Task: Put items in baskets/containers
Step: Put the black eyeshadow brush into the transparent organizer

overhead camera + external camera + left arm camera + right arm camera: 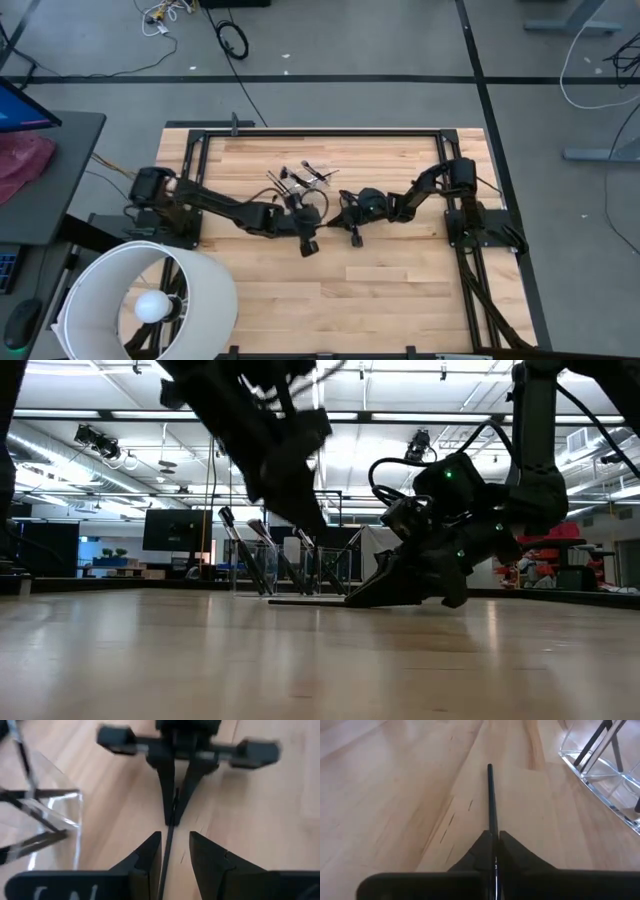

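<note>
A clear plastic container [600, 775] stands on the wooden table with several slim dark brushes [262, 555] leaning in it; it also shows in the left wrist view [45, 820]. My right gripper [492, 834] is at the table's middle, low, shut on one thin dark brush [490, 795]. My left gripper [175, 837] faces it from the left and is open. In its wrist view the same brush [167, 855] runs between its fingers; I see no touch. Both grippers sit just near of the container in the high view, the left [316, 224] and the right [340, 216]. My right gripper pinches the brush's dark handle [491, 826] between its two fingers. The fingers come slanting down from the table's right, and the brush sticks out ahead along them. Its free end [489, 768] lies low at the table.
A big white lampshade [150, 300] stands at the near left corner. A black frame [320, 130] runs round the table's far edge and sides. Bare wood lies toward the near edge [350, 300].
</note>
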You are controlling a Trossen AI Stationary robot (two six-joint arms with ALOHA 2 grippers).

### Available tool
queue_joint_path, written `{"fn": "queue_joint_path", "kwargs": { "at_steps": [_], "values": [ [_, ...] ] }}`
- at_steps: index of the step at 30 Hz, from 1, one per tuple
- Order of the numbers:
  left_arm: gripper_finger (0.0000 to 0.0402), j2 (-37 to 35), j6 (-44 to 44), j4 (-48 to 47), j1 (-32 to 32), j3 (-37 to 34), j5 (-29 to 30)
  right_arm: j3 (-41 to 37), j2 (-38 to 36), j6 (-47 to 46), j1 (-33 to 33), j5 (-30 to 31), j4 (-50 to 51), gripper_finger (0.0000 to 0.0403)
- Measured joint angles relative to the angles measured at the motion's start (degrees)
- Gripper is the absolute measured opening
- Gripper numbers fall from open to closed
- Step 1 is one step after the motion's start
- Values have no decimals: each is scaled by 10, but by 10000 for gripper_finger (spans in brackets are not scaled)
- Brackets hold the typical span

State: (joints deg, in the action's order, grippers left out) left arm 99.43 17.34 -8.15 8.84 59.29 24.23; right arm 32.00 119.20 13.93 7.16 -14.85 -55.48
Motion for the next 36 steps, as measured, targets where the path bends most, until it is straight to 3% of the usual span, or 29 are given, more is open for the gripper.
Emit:
{"fn": "queue_joint_path", "kwargs": {
  "at_steps": [5, 10, 15, 25, 36],
  "values": [
    [103, 63, 1, 28, -16, 0, -6, -3, 3, 0, 0, 1, -20, 8],
    [103, 102, -14, 58, -34, 0, -56, -3, -5, -10, -2, -2, -25, 8],
    [117, 106, -61, 69, -39, 0, -60, -3, -10, -12, -2, -4, -20, 8],
    [189, 106, -75, 84, -42, 0, -65, -2, -11, -12, -2, -7, -29, 8],
    [183, 106, -60, 83, -50, 0, -90, -4, -38, -12, -17, -17, -15, 8]
  ]
}}
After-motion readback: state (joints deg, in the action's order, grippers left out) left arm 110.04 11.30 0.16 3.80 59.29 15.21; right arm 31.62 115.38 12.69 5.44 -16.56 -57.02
